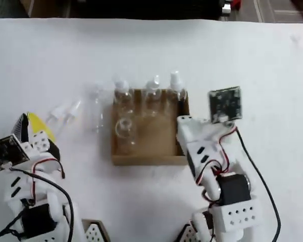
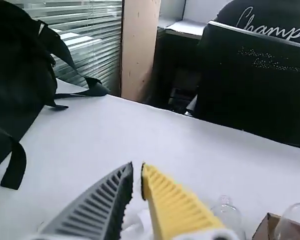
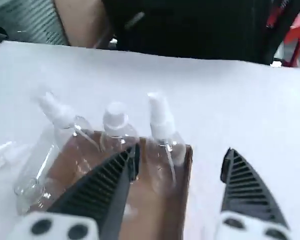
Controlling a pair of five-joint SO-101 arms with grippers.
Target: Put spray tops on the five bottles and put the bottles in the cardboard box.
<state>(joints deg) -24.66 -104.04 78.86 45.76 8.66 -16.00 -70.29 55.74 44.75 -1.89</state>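
Looking down over the table (image 1: 252,55), the cardboard box (image 1: 150,160) sits in the middle. I count five bottles in all. Three capped bottles stand in a row at the box's far end: the left one (image 1: 122,95), the middle one (image 1: 152,94) and the right one (image 1: 177,86). A fourth, the bare bottle in the box (image 1: 123,128), is by the left wall with no top on. The fifth, the bare bottle on the table (image 1: 96,108), is just outside that wall. Farther left lie the loose spray tops (image 1: 65,112), two as far as I can make out, near the left gripper (image 1: 29,121). The right gripper (image 1: 184,108) is at the box's right wall.

In the left wrist view, the left gripper (image 2: 136,172) has its grey and yellow fingers all but meeting at the tips, with nothing pinched there. Past them are the bare bottle on the table (image 2: 225,210) and a corner of the cardboard box (image 2: 267,225).

In the right wrist view, the right gripper (image 3: 181,152) has its jaws spread wide and holds nothing. One finger is over the cardboard box (image 3: 180,200), the other over the table beside it. The three capped bottles (image 3: 116,120) line the far end, and the bare bottle in the box (image 3: 32,182) is near the opposite wall.
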